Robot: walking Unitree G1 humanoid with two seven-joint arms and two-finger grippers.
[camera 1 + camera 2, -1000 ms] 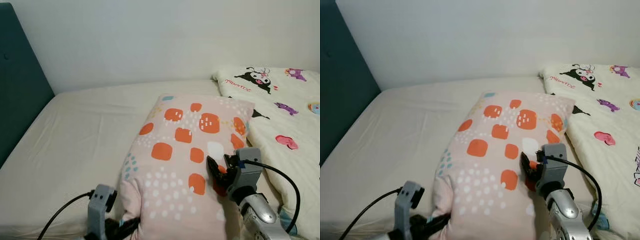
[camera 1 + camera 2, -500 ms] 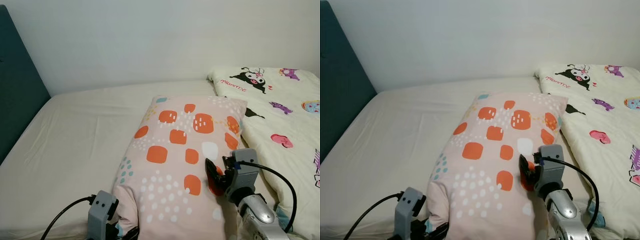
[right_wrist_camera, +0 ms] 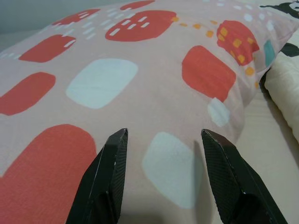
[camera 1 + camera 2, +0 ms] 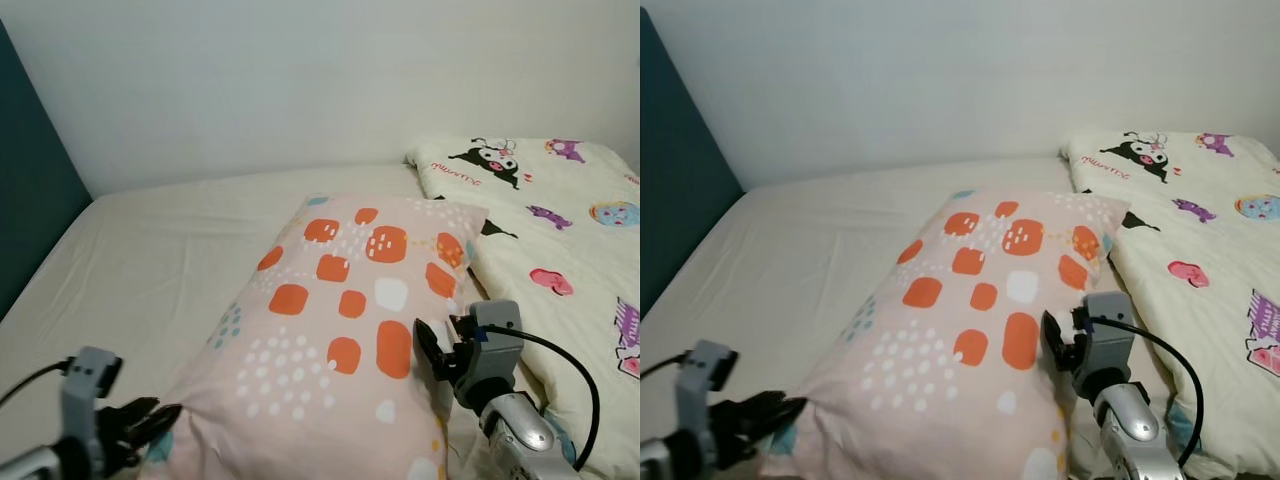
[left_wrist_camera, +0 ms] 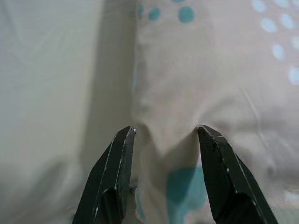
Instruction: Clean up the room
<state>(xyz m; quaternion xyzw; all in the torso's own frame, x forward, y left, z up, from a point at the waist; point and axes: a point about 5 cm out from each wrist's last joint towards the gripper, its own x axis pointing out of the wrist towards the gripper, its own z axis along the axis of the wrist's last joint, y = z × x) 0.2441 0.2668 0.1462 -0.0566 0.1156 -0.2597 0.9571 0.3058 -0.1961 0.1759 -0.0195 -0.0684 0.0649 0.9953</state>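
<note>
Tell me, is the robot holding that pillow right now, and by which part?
Nothing is gripped. Both claws stand open against the pillow: the left claw at its near corner, the right claw at its side edge.

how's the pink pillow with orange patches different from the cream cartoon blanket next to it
The pink pillow with orange and white patches is plump and raised, while the cream blanket printed with cartoon characters lies flat and spread out. The pillow carries abstract blobs and dots; the blanket carries scattered characters and lettering. The left gripper and right gripper both meet the pillow with open jaws; neither touches the blanket. Both lie on the same cream bed sheet, side by side.
</note>
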